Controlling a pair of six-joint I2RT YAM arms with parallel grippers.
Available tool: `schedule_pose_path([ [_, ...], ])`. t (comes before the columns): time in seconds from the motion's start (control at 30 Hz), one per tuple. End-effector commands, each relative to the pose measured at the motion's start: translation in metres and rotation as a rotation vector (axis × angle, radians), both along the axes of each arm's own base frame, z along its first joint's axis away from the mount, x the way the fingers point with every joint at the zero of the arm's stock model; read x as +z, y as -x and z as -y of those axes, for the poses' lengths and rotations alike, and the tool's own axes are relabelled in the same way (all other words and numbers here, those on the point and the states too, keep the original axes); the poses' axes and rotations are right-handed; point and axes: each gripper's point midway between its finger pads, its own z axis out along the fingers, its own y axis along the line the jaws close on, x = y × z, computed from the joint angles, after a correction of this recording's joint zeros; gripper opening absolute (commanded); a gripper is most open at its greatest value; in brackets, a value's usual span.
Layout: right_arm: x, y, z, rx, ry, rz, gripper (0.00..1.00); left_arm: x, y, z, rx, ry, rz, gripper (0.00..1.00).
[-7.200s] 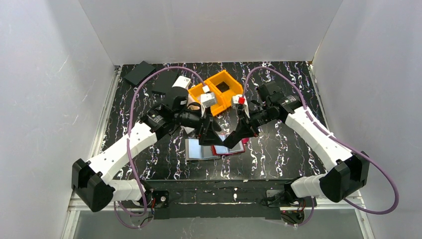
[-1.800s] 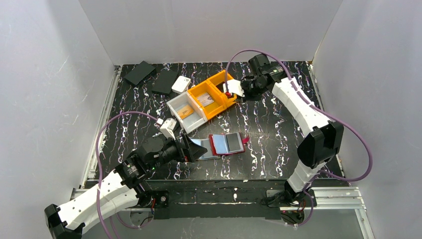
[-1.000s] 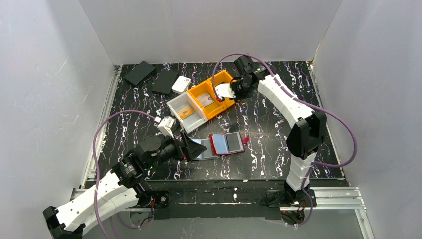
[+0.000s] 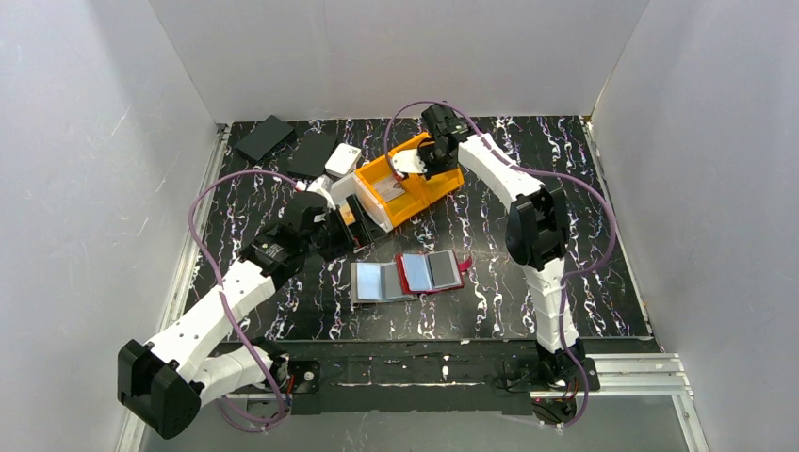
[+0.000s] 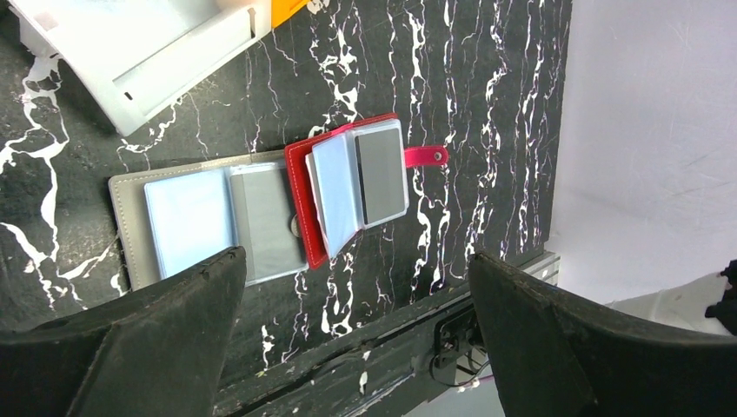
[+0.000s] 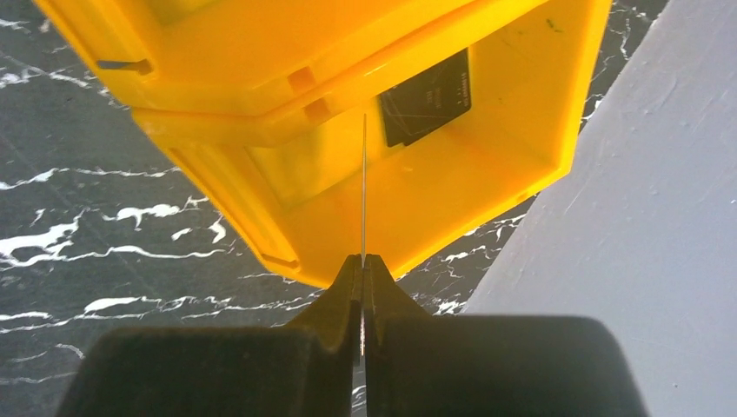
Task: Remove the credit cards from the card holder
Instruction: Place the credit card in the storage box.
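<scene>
I have the red holder [image 4: 431,271] lying open on the counter [image 4: 471,311], front and middle. It touches the gray holder [image 4: 381,282] on its left, which is open too. The counter is black with white marble veins, and plain white walls [image 4: 396,56] box it in on three sides.

In the left wrist view the red holder's clear sleeves fan up a little. A gray card [image 5: 382,174] shows behind the plastic, and the snap strap [image 5: 426,156] sticks out flat to one side. The gray holder's sleeves look pale blue and gray (I cannot tell whether cards sit in them).

My left hand [image 5: 356,261] hangs above both holders with its fingers spread wide, gripping nothing. My right hand [image 6: 362,265] is closed on a thin card [image 6: 363,187], seen edge-on, over the yellow bin [image 6: 487,182]. A black card [image 6: 426,95] lies flat on that bin's floor.

A white bin [image 5: 156,61] sits against the yellow one. Toward the back left corner lie a black slab [image 4: 264,137], a second slab [image 4: 313,153] and a small white box [image 4: 343,160].
</scene>
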Motion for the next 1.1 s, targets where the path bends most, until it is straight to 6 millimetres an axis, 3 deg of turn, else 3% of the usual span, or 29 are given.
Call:
schedule_pose_path([
  [0.0,0.021,-0.019,-0.014,0.017,-0.062,0.059,0.01,0.021,0.005,-0.006,-0.045,-0.015,0.054,0.99],
  [0.23,0.003,-0.016,-0.015,0.082,-0.015,0.024,0.01,0.026,0.007,-0.008,-0.071,-0.014,0.069,0.99],
  [1.07,-0.046,-0.025,-0.013,0.109,0.042,-0.026,0.04,0.005,0.005,-0.013,-0.067,-0.009,0.021,0.99],
])
